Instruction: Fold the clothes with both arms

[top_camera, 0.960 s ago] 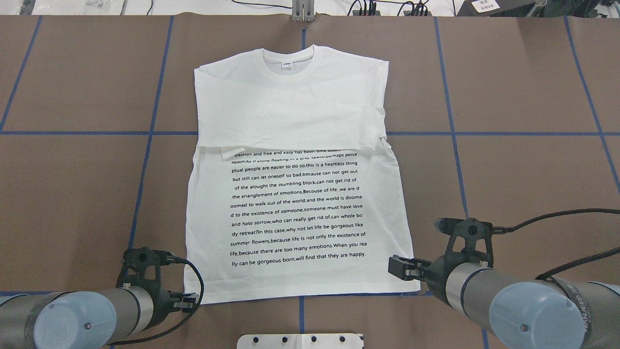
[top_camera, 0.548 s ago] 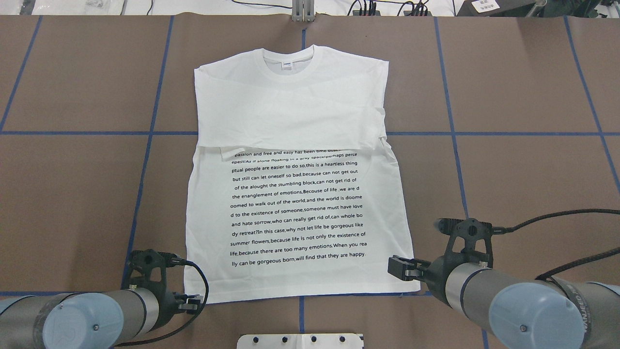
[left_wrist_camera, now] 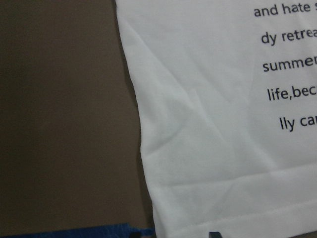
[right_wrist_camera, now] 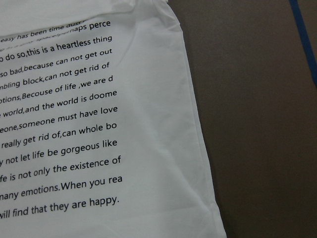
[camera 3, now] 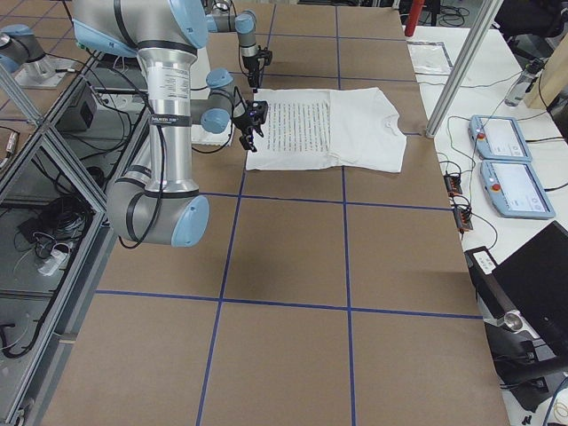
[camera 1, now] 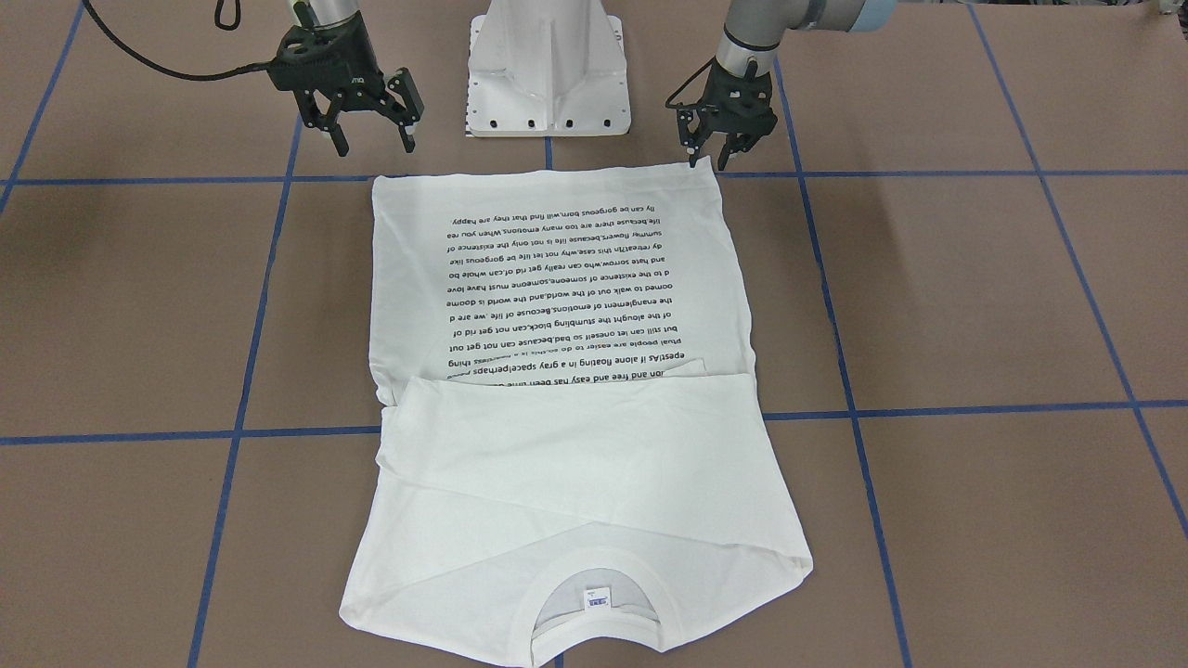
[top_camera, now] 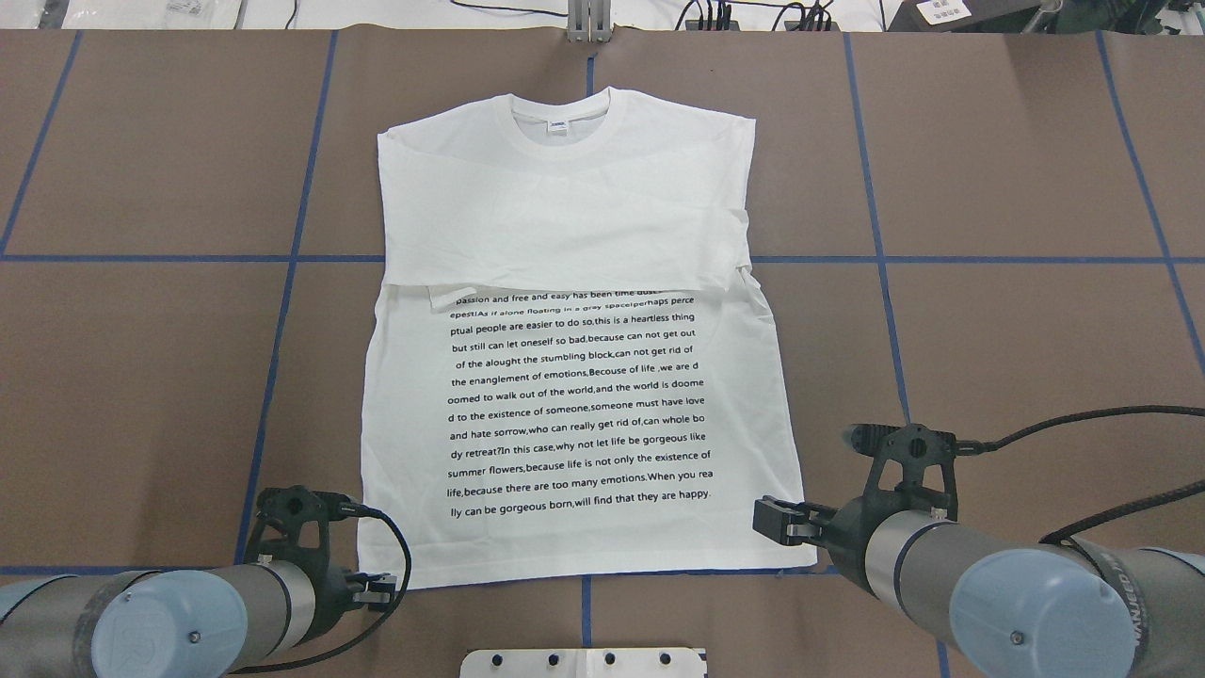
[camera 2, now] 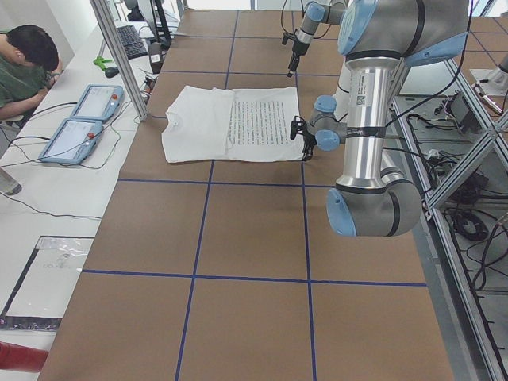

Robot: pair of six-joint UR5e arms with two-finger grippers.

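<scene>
We see a brown table [top_camera: 141, 377] marked into squares by blue tape lines. On it the white shirt [top_camera: 574, 235] lies flat at the middle, with its hem towards the robot and its collar at the far side. Its sleeves are folded across the chest, and they cover the top of the print.

The left arm [top_camera: 169, 621] and the right arm [top_camera: 1017, 603] come in at the two hem corners.

The black writing [top_camera: 579, 405] runs in many lines down the body of the shirt. We can read "but still can let oneself so bad,because can not get out", "summer flowers,because life is not only the existence of", and the last line, "lly can be gorgeous born,will find that they are happy."

The white pedestal [camera 1: 548, 65] stands between the arms, just beyond the hem.

The right gripper [camera 1: 373, 147] hangs just outside its hem corner with its fingers spread wide and nothing between them. The left gripper [camera 1: 713, 156] is right at the other hem corner, its fingers parted too. We cannot tell whether the left fingers touch the cloth.

The small neck label [camera 1: 596, 599] sits inside the collar, and its print is too small to read.
</scene>
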